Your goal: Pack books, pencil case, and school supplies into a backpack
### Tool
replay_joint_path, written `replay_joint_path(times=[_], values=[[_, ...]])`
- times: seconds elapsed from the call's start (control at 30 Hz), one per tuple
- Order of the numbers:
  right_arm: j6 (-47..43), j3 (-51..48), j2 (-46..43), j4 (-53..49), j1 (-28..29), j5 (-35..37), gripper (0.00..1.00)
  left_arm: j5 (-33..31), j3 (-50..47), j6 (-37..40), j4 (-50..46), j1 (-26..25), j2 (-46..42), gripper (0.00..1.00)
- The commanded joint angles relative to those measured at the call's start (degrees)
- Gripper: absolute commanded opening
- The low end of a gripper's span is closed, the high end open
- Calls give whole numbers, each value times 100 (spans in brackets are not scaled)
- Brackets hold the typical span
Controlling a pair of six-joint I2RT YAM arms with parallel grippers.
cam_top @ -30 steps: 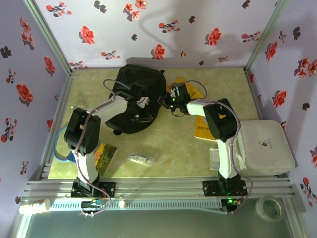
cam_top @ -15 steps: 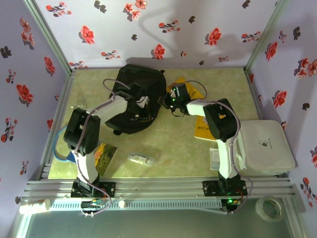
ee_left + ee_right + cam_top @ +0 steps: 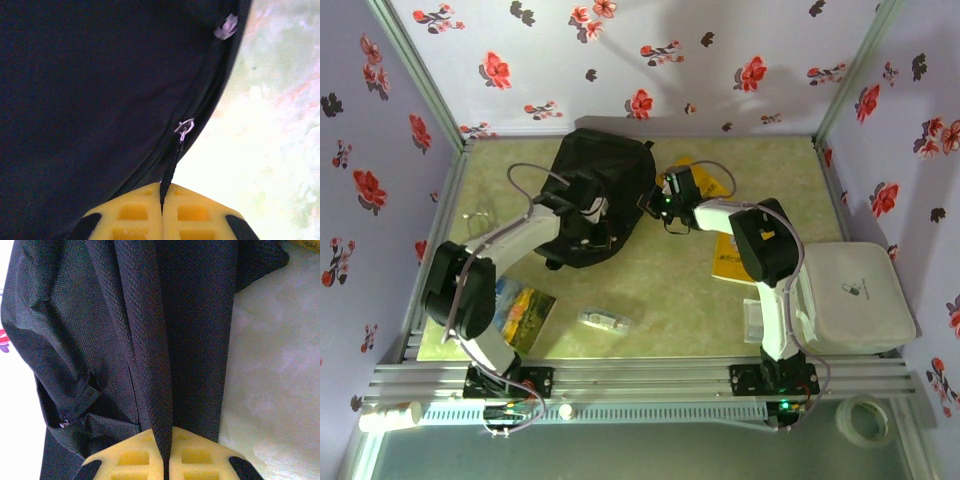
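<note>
Since the earlier frame the left arm's elbow has swung out toward the tabletop's (image 3: 670,290) left edge, uncovering the thin blue paperback book (image 3: 523,310) near the front-left corner. The big black soft fabric backpack (image 3: 610,160) lies by the far edge between both arms, long side running far to near. The left end effector (image 3: 161,192) is pinched tight on its black zip pull (image 3: 172,160), and the right end effector (image 3: 167,437) is pinched tight on a fold along its right side.
</note>
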Motion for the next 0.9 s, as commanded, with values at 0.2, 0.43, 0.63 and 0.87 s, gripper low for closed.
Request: replay_joint_path(times=[0.2,0.43,0.63,0.87], values=[[-259,599,309,-827,-209,1163,0,-864,-595,-492,-986,70,-831,0],[-298,720,-18,-710,-264,-33,16,-343,-306,-219,-564,109,-782,0],[785,-1204,-1548,-459,22,-249,52,204,-39,12,-141,-25,-614,0],[1593,-1922,-2029,-45,784,-157,71,354,49,-9,8,-248,-505,0]])
